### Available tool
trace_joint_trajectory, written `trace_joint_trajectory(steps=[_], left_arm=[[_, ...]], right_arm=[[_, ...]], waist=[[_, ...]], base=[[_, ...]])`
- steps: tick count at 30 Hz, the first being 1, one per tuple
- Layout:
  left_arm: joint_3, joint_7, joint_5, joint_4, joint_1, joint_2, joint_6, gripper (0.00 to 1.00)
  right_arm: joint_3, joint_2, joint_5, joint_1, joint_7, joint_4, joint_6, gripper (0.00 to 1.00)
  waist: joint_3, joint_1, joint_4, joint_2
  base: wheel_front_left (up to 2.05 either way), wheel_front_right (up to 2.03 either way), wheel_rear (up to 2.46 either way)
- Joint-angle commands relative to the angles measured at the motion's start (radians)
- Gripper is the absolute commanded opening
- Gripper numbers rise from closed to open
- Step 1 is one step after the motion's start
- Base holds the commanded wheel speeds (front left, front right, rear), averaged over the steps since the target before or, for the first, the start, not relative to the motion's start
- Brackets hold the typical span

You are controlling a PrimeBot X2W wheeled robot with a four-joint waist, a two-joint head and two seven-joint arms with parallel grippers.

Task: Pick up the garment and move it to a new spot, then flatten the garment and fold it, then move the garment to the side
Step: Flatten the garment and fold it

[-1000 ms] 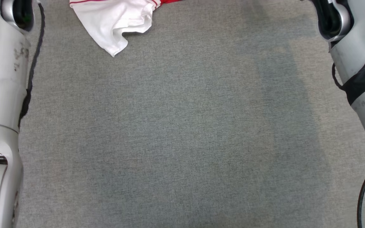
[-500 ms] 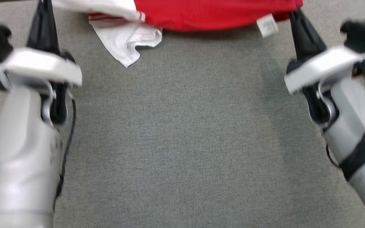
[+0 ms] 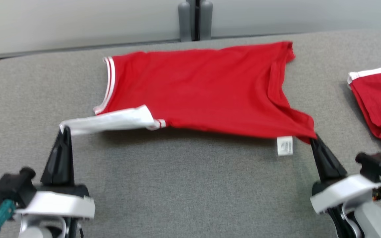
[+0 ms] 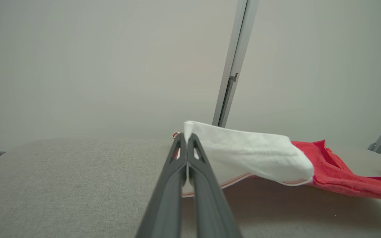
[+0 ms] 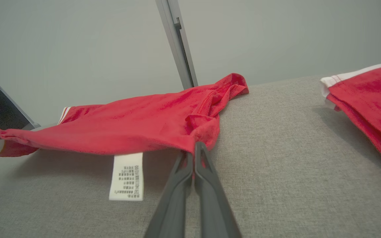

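A red garment (image 3: 203,89) with white trim lies spread across the far half of the grey table (image 3: 190,185). Its near edge is lifted off the surface between my two grippers. My left gripper (image 3: 65,129) is shut on the tip of the white sleeve (image 4: 243,150), pinched tight in the left wrist view (image 4: 187,135). My right gripper (image 3: 311,138) is shut on the garment's red near-right corner (image 5: 200,132), fingertips (image 5: 195,145) together on the cloth. A white care label (image 5: 127,177) hangs down from the lifted edge beside the right fingers.
A second red garment with white trim (image 3: 380,99) lies folded at the table's right edge. A grey wall with a vertical metal post (image 3: 195,19) stands behind the table. Bare grey cloth stretches between my arms along the near side.
The head camera has tilted up, so the whole garment and the wall have come into view. Both grippers keep their hold; the garment now is stretched out with its near edge still held up off the table.
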Motion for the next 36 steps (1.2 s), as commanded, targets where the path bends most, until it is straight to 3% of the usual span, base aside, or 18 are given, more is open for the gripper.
trace_joint_trajectory(steps=[1, 8, 20, 26, 36], left_arm=[[0.0, 0.022, 0.004, -0.031, 0.034, 0.005, 0.009, 0.0], [-0.021, 0.21, -0.01, -0.304, 0.265, 0.001, 0.069, 0.0], [-0.017, 0.424, -0.024, -0.594, 0.479, 0.028, 0.135, 0.0], [-0.025, 0.458, -0.043, -0.571, 0.478, 0.026, 0.14, 0.0], [-0.067, 0.467, -0.094, -0.37, 0.342, 0.028, 0.081, 0.0]], right_arm=[[-0.011, -0.01, -0.016, 0.027, 0.001, -0.007, 0.0, 0.0], [-0.13, 0.017, -0.08, 0.259, 0.098, -0.136, 0.0, 0.0], [-0.37, 0.115, -0.199, 0.581, 0.429, -0.469, 0.0, 0.0], [-0.394, 0.157, -0.225, 0.616, 0.52, -0.54, 0.0, 0.0], [-0.372, 0.15, -0.23, 0.492, 0.576, -0.481, 0.0, 0.0]], waist=[[-0.042, 0.0, 0.013, 0.0], [-0.133, 0.0, 0.033, 0.0], [-0.214, 0.0, 0.032, 0.0], [-0.201, 0.0, 0.021, 0.0], [-0.089, 0.0, -0.005, 0.0]], base=[[0.0, 0.0, 0.0], [0.0, 0.0, 0.0], [0.0, 0.0, 0.0], [0.0, 0.0, 0.0], [0.0, 0.0, 0.0]])
